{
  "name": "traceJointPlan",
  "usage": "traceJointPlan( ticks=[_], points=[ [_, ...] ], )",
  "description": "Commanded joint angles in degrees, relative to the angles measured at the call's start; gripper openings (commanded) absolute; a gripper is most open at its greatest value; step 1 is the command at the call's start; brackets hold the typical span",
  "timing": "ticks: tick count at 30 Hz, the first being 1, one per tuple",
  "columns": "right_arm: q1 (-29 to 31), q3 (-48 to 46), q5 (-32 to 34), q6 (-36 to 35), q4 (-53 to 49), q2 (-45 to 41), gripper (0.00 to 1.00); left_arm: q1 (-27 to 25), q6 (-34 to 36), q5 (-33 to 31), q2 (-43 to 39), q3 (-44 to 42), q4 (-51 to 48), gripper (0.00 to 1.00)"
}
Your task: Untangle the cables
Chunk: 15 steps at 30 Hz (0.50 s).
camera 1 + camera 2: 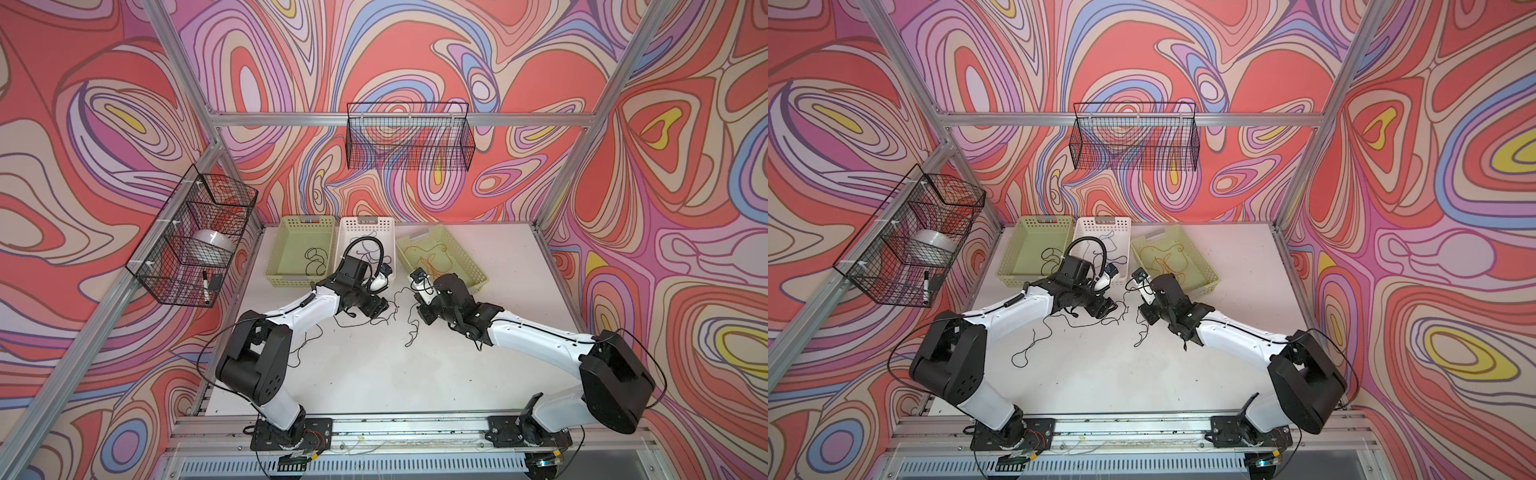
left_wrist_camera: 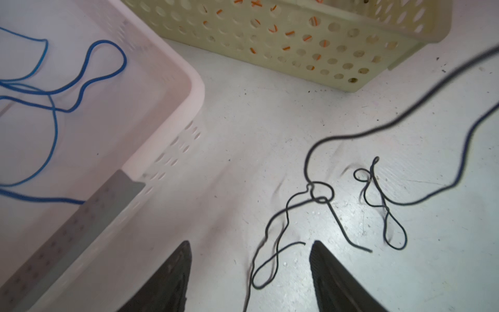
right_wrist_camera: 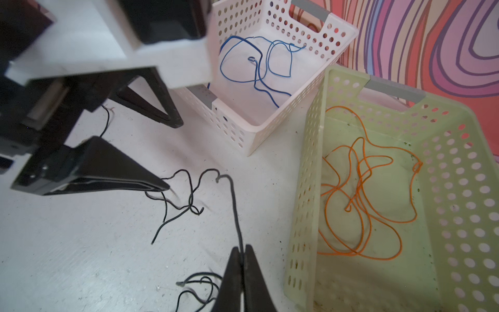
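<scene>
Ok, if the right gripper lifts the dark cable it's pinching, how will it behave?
Likely floppy: the dark cable curls in loose bends away from the shut right gripper. Probably very light, being thread-thin. It may drag other strands along, since a knot ties them together near the open left gripper.

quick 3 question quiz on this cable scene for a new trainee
1. True or false: the right gripper is shut on a dark cable.
2. The basket holding the blue cable is: A) white B) green C) black.
3. Fill in: the jaws of the left gripper stand ____.
Key: 1 true; 2 A; 3 open.
</scene>
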Motion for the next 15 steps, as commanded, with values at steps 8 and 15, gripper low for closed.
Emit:
traceJointPlan(
  ticks=[8,15],
  points=[
    [0.23,2.28,2.34,1.02,-0.21,-5.08,0.00,-1.29,4.95,3.17,8.09,9.99,-6.25,0.68],
    [0.25,1.95,1.37,2.48,1.09,-6.27,0.00,-3.32,7.96,2.98,10.76,13.03,-9.39,0.38]
  ],
)
